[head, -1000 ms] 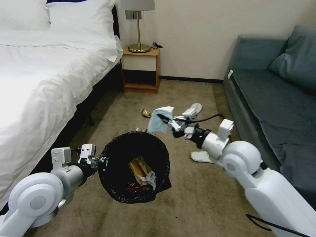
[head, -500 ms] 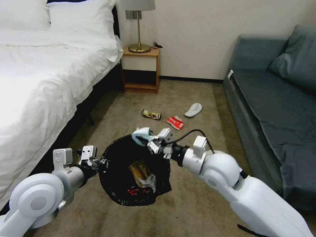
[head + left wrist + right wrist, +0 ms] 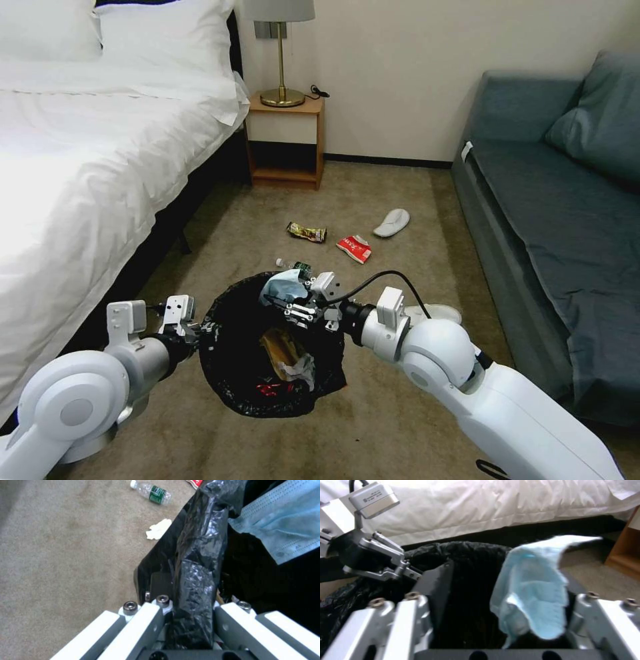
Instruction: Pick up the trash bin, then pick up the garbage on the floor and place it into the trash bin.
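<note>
Trash bin (image 3: 272,347) hung off the floor (image 3: 373,413), its black-bagged rim clamped in the jaws of the left gripper (image 3: 186,620) at the side nearest the bed (image 3: 80,173). Over the last second the right gripper (image 3: 293,308) had swung in from above the carpet and come down over the far edge of the bin's mouth, bringing the blue mask (image 3: 533,595) with it. In the right wrist view its jaws stood apart, and the mask lay draped against one of them over the dark opening, so the release looked under way and the mask about to join the tan bag (image 3: 280,343) inside. A bottle (image 3: 151,492), a tissue (image 3: 158,528), a wrapper (image 3: 307,232), a red packet (image 3: 354,248) and a slipper (image 3: 392,222) lay uncollected on the carpet.
</note>
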